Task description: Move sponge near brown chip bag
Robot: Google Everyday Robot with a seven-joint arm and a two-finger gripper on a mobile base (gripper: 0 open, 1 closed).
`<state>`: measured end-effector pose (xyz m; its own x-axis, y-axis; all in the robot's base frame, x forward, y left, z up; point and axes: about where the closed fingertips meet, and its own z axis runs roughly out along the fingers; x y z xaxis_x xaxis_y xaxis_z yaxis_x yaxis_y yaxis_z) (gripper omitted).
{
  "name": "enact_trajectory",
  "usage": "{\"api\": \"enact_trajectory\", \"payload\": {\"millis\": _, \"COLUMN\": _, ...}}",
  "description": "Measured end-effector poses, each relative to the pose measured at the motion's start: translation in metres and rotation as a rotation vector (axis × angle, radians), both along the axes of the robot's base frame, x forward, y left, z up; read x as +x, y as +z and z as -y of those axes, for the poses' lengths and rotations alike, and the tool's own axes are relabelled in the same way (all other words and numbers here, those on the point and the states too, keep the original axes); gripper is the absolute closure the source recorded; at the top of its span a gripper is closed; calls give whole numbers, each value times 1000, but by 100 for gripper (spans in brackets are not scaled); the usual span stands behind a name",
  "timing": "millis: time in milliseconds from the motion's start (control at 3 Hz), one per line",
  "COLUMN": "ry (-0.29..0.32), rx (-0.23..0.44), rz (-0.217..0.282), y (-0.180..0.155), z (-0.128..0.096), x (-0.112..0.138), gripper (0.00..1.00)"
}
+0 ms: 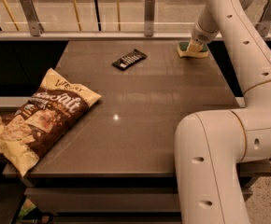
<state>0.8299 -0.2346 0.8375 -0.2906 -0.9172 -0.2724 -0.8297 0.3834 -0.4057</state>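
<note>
The sponge (191, 52), pale yellow with a dark green top, lies at the far right corner of the brown table (149, 111). My gripper (196, 46) is right over the sponge at the end of the white arm, and a tan finger shows below the arm's wrist. The brown chip bag (35, 118), large and cream-yellow with a dark brown band, lies at the table's left edge and partly hangs over it, far from the sponge.
A flat dark wrapped bar (129, 59) lies at the table's far middle. A glass railing with metal posts (149, 13) runs behind the table. My white arm's big elbow (219, 167) fills the near right.
</note>
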Motion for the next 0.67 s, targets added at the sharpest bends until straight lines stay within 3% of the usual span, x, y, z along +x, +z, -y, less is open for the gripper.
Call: {"api": "enact_trajectory", "payload": {"millis": 667, "ry": 1, "rx": 3, "rz": 0, "y": 0, "z": -1, "x": 0, "gripper": 100}}
